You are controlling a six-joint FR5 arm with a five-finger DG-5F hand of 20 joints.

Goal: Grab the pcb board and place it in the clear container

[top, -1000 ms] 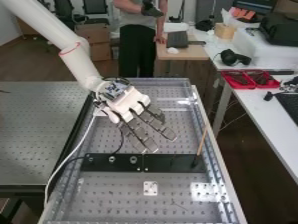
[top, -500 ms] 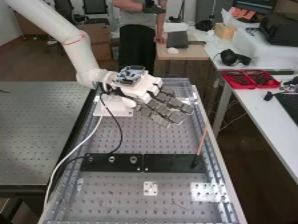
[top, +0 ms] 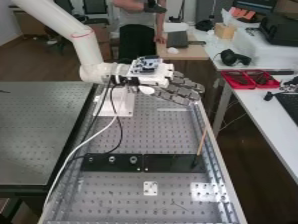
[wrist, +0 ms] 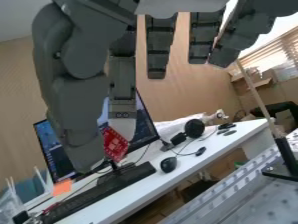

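Note:
The hand (top: pixel 178 93) is over the bench's far right part in the high view, its fingers pointing right. In the wrist view the hand (wrist: pixel 78 97) has its thick thumb and one finger closed on a small red pcb board (wrist: pixel 115 144), which hangs tilted at their tips. The other fingers hang fairly straight beside them. A pale strip (top: pixel 174 109) lies on the bench just under the hand; I cannot tell whether it belongs to the clear container.
A black plate (top: pixel 176 163) crosses the perforated bench (top: pixel 133 205), with an upright thin rod (top: pixel 202 142) at its right end. A white block (top: pixel 122 102) stands below the wrist. Red trays (top: pixel 249 79) sit on the white table at the right.
The hand has moved away from the black plate, up and to the right, turning from pointing down the bench to pointing at its right edge. The cables shifted with the arm.

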